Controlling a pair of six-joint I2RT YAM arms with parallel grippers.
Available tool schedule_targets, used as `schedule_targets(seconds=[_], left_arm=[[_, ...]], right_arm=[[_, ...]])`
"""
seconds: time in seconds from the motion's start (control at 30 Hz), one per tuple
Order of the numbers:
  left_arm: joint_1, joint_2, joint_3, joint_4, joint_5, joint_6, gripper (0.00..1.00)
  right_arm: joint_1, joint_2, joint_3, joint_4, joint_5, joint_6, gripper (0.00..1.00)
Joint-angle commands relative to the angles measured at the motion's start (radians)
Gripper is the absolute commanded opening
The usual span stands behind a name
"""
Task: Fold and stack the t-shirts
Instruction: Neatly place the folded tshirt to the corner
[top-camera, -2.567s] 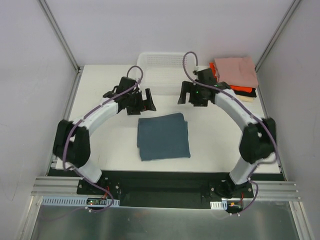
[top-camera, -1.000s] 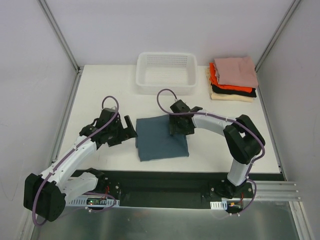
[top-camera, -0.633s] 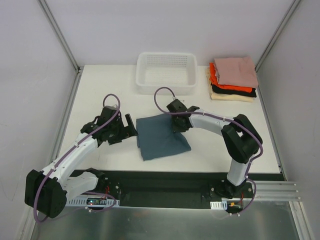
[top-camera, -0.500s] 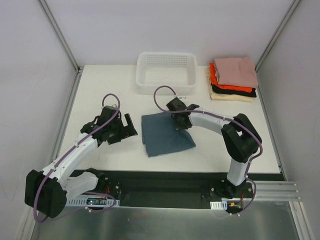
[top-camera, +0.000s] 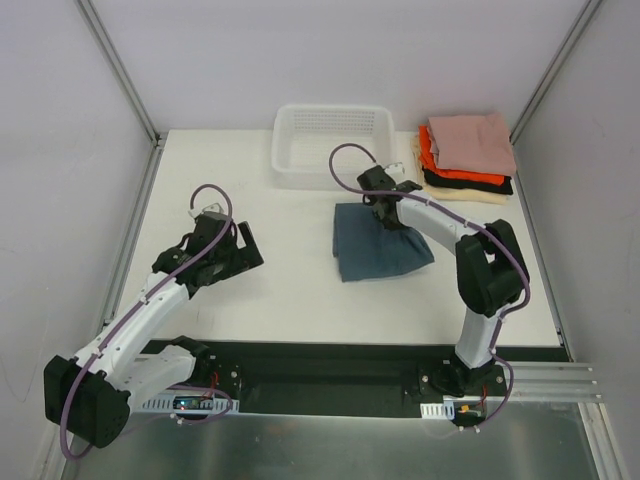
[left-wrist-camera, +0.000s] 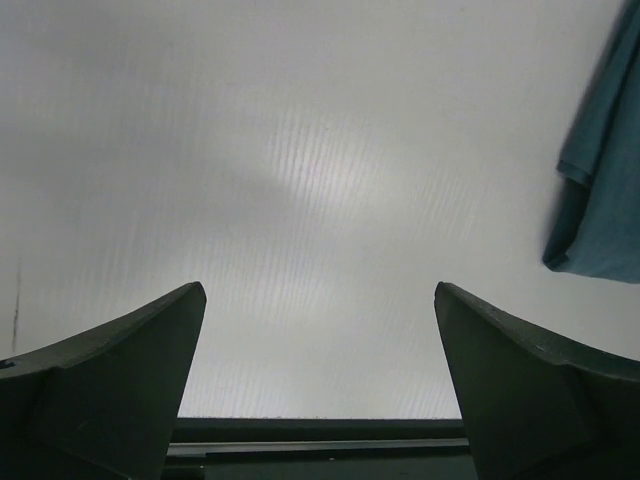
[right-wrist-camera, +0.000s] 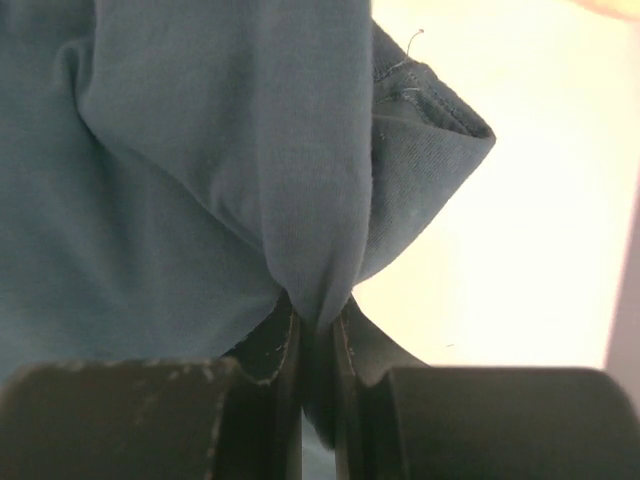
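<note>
1. Since half a second back, the folded blue-grey t-shirt (top-camera: 382, 250) has slid away from the table middle. It now lies just in front of the right corner of the white mesh basket (top-camera: 300, 172), on the side towards the stack of folded tees (top-camera: 465, 165). The right gripper (top-camera: 380, 207) has travelled with it. The left gripper (top-camera: 246, 252) has backed off, well apart to the front-left of the basket.
2. Jaws: the right pair is clenched on a gathered ridge of the shirt's basket-side edge, as the wrist view shows. The left pair is spread wide over bare table (top-camera: 250, 190), holding nothing.
3. Risk A: the pinch takes only one bunched edge. The lower layers probably ride on friction alone, so further dragging could shear them apart and open the fold.
4. Risk B: the shirt hangs limp from a single point. Lifted that way it may droop, catch the basket rim or nudge the dusty-pink tee (top-camera: 472, 138) topping the stack.
5. Risk C: a thin ridge of cloth may slip from the fingers under load.
6. Appearance: soft slate-blue knit, a rough skewed rectangle puckered at the grip. A stitched hem with a loose thread curls beside the fingers.
</note>
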Motion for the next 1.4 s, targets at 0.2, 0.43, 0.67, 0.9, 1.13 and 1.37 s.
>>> schedule_targets(seconds=[0.2,0.43,0.67,0.9,1.13,1.37], left_arm=[[0.011,-0.040,0.092,-0.123,-0.200,0.031,0.99],[0.013,-0.034,0.147,-0.163,-0.247,0.035,0.99],[0.013,-0.031,0.165,-0.183,-0.279,0.027,0.99],[0.015,-0.014,0.184,-0.195,-0.293,0.022,0.99],[0.016,0.001,0.191,-0.196,-0.292,0.016,0.99],[0.016,0.008,0.205,-0.198,-0.304,0.019,0.99]], right_arm=[[-0.147,0.012,0.196,0.119,0.106,-0.354,0.01],[-0.213,0.072,0.337,0.235,0.118,-0.560,0.01],[-0.242,0.179,0.573,0.248,0.118,-0.676,0.01],[-0.256,0.214,0.728,0.252,0.196,-0.691,0.01],[-0.274,0.228,0.844,0.252,0.227,-0.684,0.01],[-0.311,0.239,0.949,0.289,0.221,-0.662,0.01]])
